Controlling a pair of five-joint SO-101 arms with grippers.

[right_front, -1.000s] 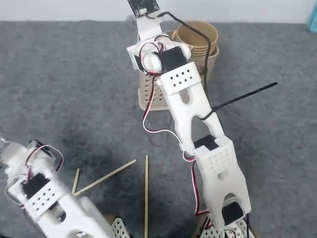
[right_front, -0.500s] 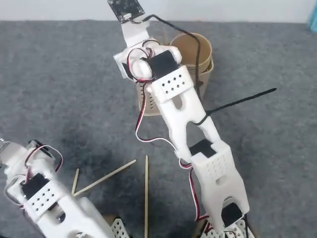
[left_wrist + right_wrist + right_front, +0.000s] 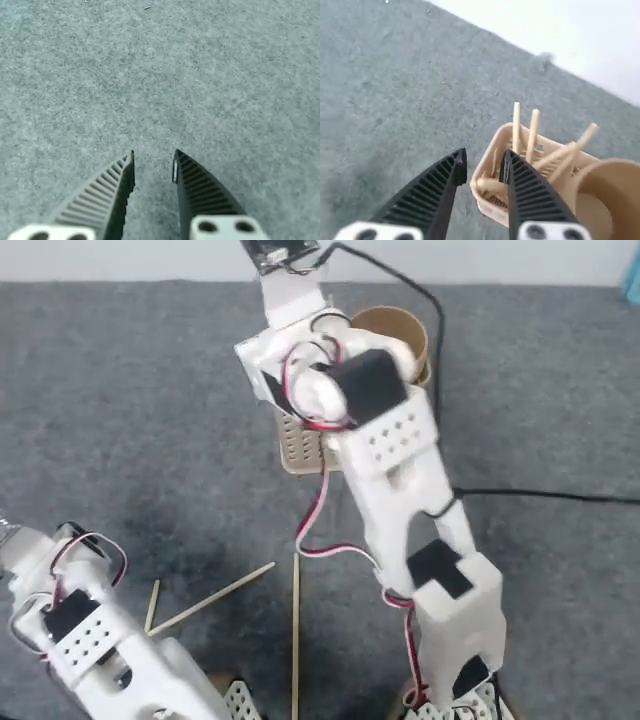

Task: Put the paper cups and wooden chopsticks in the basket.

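While stacked brown paper cups (image 3: 600, 200) and several wooden chopsticks (image 3: 534, 131) were seen inside the beige slotted plastic basket (image 3: 295, 445) just beyond the right jaws, three loose chopsticks (image 3: 295, 630) were yet to be gathered from the grey bench (image 3: 120, 390). Both pairs were held slightly parted and empty, the right jaws raised beside the basket, the left jaws over bare bench.

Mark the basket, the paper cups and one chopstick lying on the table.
basket (image 3: 490, 202), right wrist view, near wall.
paper cups (image 3: 405, 328), high view, top cup's inside.
chopstick (image 3: 295, 635), high view, mid-shaft.
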